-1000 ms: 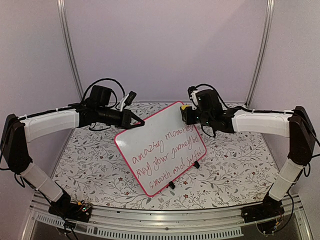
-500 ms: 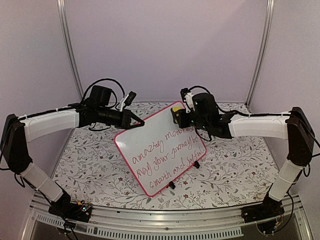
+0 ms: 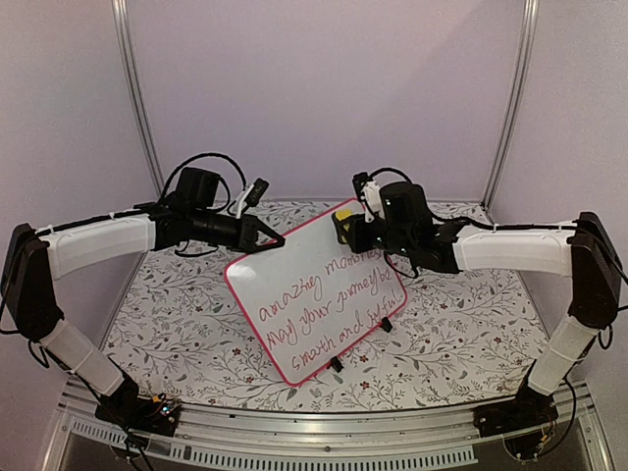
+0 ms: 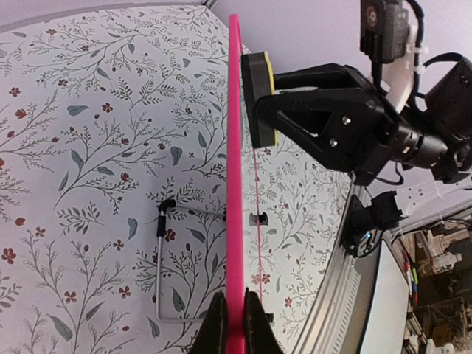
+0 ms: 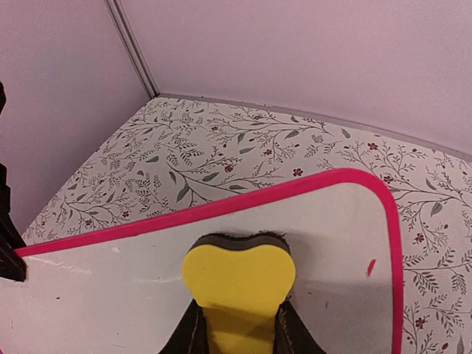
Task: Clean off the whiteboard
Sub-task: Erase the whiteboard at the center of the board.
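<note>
The right gripper (image 3: 347,229), clamped on the yellow eraser (image 3: 344,216), has slid left across the whiteboard (image 3: 314,294) near its top corner, while the left gripper (image 3: 278,241) stays pinched shut on the board's frame.

The eraser (image 3: 344,217) sits at the whiteboard's (image 3: 294,285) far edge, above the table (image 3: 461,324).
</note>
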Controlling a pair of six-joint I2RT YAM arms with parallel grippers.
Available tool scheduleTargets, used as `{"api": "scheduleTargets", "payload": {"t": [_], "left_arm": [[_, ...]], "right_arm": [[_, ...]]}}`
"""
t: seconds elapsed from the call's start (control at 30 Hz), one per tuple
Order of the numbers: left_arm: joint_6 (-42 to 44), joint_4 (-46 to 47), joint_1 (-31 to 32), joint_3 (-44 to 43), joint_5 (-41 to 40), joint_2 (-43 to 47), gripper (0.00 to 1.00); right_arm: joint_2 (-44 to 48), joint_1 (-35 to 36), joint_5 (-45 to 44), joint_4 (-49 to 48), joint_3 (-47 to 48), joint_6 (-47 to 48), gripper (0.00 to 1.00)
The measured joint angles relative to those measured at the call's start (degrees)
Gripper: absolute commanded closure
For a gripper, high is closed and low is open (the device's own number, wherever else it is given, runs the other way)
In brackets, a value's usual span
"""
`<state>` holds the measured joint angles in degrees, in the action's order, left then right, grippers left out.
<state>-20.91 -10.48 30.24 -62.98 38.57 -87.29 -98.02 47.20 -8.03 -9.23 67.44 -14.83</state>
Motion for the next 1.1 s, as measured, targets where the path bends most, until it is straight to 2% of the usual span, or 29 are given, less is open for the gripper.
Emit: {"api": "scheduleTargets", "payload": {"t": [0.37, 1.1], "left_arm": [[0.46, 0.26, 0.13, 0.0, 0.24, 0.0, 1.0], [0.31, 0.33, 0.11, 0.0, 0.2, -0.17, 1.0]], "right_arm": [[8.85, -7.15, -6.6, 4.96, -1.42, -0.83, 0.77], [2.47, -7.08, 1.57, -0.76, -5.03, -0.68, 0.77]]}}
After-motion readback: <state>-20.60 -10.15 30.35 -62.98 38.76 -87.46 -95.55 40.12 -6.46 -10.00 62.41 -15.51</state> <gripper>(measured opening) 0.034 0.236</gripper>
